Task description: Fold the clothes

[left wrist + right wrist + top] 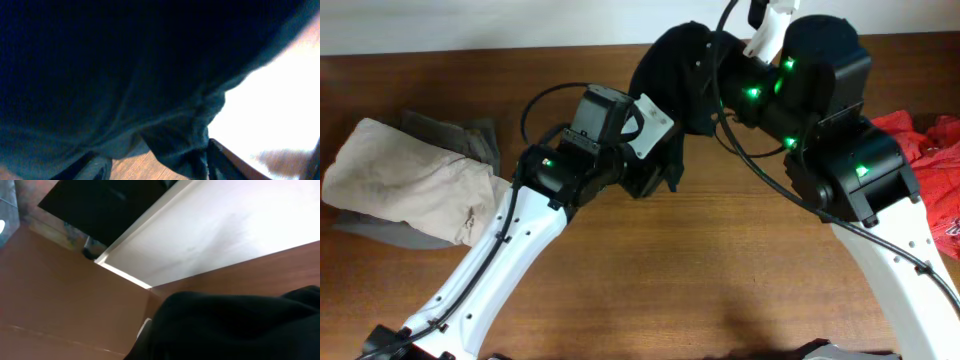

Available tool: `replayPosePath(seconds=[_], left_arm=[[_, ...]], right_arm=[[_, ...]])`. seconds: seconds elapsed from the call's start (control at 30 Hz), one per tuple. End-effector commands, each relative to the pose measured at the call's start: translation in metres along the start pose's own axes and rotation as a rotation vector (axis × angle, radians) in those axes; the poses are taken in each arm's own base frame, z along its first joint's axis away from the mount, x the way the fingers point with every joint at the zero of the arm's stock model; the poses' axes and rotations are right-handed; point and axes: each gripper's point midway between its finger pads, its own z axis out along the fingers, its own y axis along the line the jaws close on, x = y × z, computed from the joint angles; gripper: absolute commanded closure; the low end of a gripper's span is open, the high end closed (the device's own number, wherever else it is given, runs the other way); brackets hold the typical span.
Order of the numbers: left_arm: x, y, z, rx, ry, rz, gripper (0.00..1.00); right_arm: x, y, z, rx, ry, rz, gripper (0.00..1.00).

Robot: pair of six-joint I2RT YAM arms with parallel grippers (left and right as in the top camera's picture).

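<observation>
The clothes [675, 75], a black T-shirt, hang in a bunch at the back middle of the table. A tail of the cloth drops toward my left gripper [660, 175]. In the left wrist view the dark cloth [125, 75] fills most of the frame. My left gripper [160, 167] stands open, with a fold of cloth lying against the right finger [225, 160] and wood showing in the gap. The right arm [820, 90] reaches into the bunch. Its fingers are buried under the black cloth [235, 325], shut on it.
Beige garments [400, 180] and grey garments [460, 135] lie piled at the left. A red garment [930, 150] lies at the right edge. A pale wall [470, 25] runs along the table's back edge.
</observation>
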Motion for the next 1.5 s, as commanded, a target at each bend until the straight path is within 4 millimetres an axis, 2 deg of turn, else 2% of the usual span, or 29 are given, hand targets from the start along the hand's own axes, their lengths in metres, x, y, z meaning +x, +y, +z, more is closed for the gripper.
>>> replayPosePath(seconds=[0.0,0.23,0.27,0.4,0.57,0.77,0.97,1.07,1.2,1.47], left_arm=[[-0.006,0.013,-0.002,-0.076,-0.014,-0.083,0.49],[-0.002,0.034,-0.005,-0.206,-0.002,-0.139,0.98],[-0.002,0.036,-0.005,-0.219,-0.002,-0.15,0.99],[0.0,0.042,-0.006,-0.258,0.004,-0.155,0.99],[0.004,0.058,-0.025,-0.38,0.014,-0.159,0.99],[-0.001,0.079,-0.071,-0.576,-0.037,-0.159,1.0],[0.001,0.101,-0.111,-0.69,-0.077,-0.199,0.99],[0.005,0.112,-0.12,-0.716,-0.08,-0.223,1.0],[0.01,0.125,-0.128,-0.745,-0.078,-0.251,0.99],[0.018,0.145,-0.14,-0.793,-0.081,-0.295,0.99]], right_arm=[[-0.006,0.016,-0.013,-0.041,-0.03,0.003,0.96],[-0.006,0.016,-0.013,-0.04,-0.032,0.003,0.96],[-0.007,0.015,-0.013,-0.036,-0.037,0.003,0.96],[-0.009,0.012,-0.013,-0.02,-0.05,0.0,0.96],[-0.011,-0.017,-0.014,0.126,-0.081,-0.05,0.96],[-0.007,-0.068,-0.027,0.384,-0.086,-0.139,0.96],[-0.001,-0.097,-0.039,0.535,-0.041,-0.254,0.96],[0.005,-0.105,-0.042,0.569,0.012,-0.333,0.91],[0.016,-0.122,-0.048,0.646,0.092,-0.415,0.91],[0.034,-0.173,-0.065,0.899,0.223,-0.465,0.91]])
